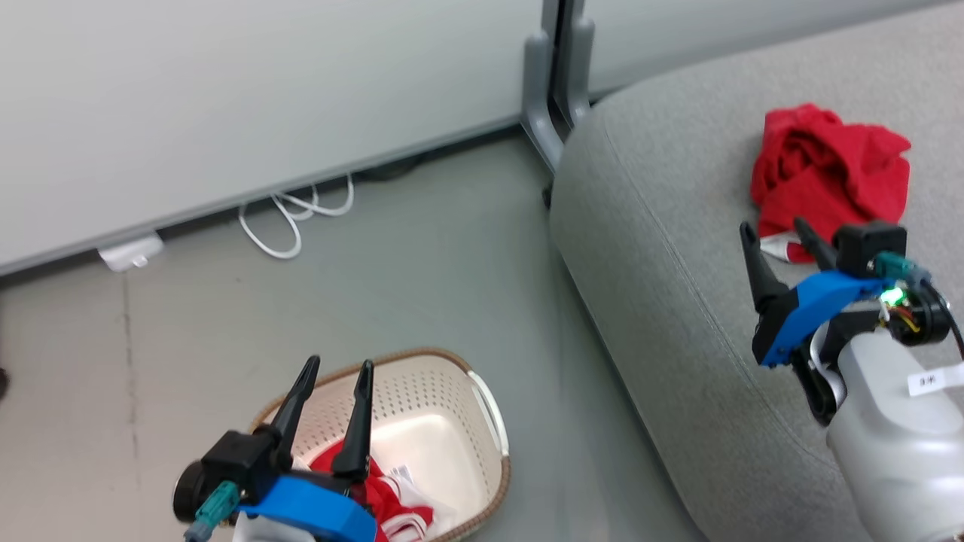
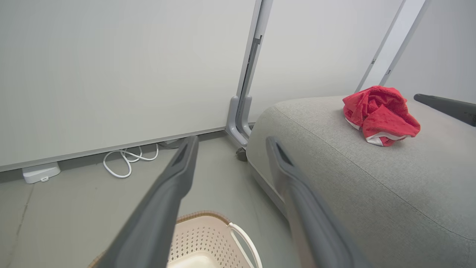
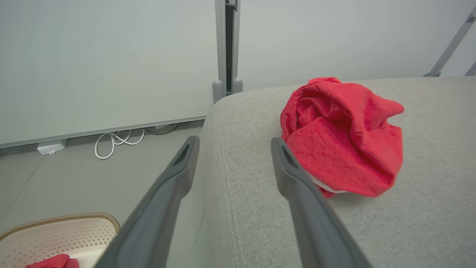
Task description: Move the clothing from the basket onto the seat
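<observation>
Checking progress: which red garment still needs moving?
The white-striped red garment inside the basket, by the left gripper. The other, crumpled red garment already lies on the grey seat.

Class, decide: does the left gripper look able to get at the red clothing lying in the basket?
Probably yes: the left gripper hangs open above the basket, with nothing covering the clothing.

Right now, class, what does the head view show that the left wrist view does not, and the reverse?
Head view's extra: red-and-white clothing lying in the basket. Left wrist view's extra: a slanted pale frame bar beyond the seat. Shared: the red garment on the seat, the white cable, the basket.
</observation>
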You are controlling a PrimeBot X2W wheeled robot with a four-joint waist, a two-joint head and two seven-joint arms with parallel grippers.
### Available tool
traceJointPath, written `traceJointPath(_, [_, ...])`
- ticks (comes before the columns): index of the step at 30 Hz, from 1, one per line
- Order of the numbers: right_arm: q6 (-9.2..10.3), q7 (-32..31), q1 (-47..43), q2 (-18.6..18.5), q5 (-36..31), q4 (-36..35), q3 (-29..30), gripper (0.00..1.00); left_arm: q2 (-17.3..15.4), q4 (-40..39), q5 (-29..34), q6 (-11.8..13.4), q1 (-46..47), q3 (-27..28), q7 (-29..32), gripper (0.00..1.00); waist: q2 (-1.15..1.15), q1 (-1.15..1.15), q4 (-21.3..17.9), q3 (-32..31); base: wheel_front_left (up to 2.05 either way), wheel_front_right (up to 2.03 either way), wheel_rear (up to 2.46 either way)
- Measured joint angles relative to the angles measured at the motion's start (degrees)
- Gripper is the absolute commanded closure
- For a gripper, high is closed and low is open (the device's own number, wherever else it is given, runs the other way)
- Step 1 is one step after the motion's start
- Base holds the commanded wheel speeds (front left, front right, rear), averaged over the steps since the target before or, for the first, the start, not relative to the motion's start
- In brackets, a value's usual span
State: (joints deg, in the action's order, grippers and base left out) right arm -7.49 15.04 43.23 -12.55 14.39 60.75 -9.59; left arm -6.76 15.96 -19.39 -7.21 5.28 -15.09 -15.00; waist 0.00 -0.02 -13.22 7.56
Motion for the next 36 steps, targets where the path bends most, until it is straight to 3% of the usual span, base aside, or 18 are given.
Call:
traceJointPath(14, [0.0,0.0,-19.1,-0.9,1.7,-17.8,0.5,0.0,1.9,3.7,1.3,-0.1,-4.7,6.7,-0.1,0.0,0.0,0.0,9.1,-9.2,0.0,0.0,0.0])
traceJointPath(25, [0.0,-4.4,-32.3,5.6,-3.2,-32.8,3.9,0.0,2.0,5.1,1.8,-0.2,-6.1,11.0,-0.1,0.0,0.0,0.02,12.1,-11.8,0.0,0.0,0.0])
traceJointPath(36, [0.0,-9.1,-38.9,8.4,-5.1,-42.3,5.7,0.0,1.8,6.6,1.8,-0.2,-6.9,13.6,-0.1,0.0,0.0,0.02,12.9,-12.2,0.0,0.0,0.0])
